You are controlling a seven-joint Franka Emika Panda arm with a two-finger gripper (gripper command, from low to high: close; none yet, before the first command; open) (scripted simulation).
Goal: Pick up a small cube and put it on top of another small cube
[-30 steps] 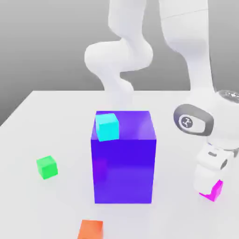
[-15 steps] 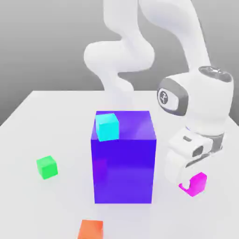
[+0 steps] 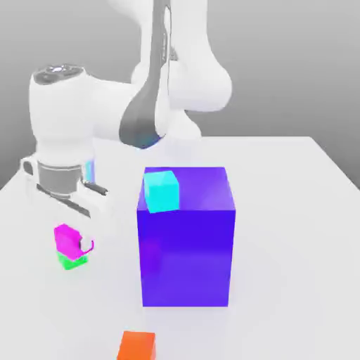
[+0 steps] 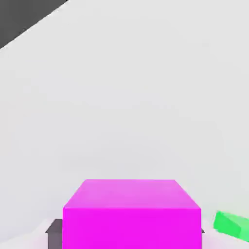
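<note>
At the lower left of the exterior frame, our gripper [image 3: 72, 242] pinches the magenta cube [image 3: 66, 238] just above the green cube [image 3: 70, 262], which peeks out slightly below and to its right.

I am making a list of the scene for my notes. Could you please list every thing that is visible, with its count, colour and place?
small magenta cube: one, bright magenta-pink, held in the pincer just above the green cube, at the exterior view's left.
small green cube: one, bright green, on the table under the magenta cube.
big cube: one, blue-purple, middle of the table.
small cyan cube: one, cyan, at the big cube's upper corner.
small orange cube: one, orange, at the table's near edge.
table: one, white.
robot arm: one, white with grey.
pincer: one, shut on the small magenta cube.
</note>
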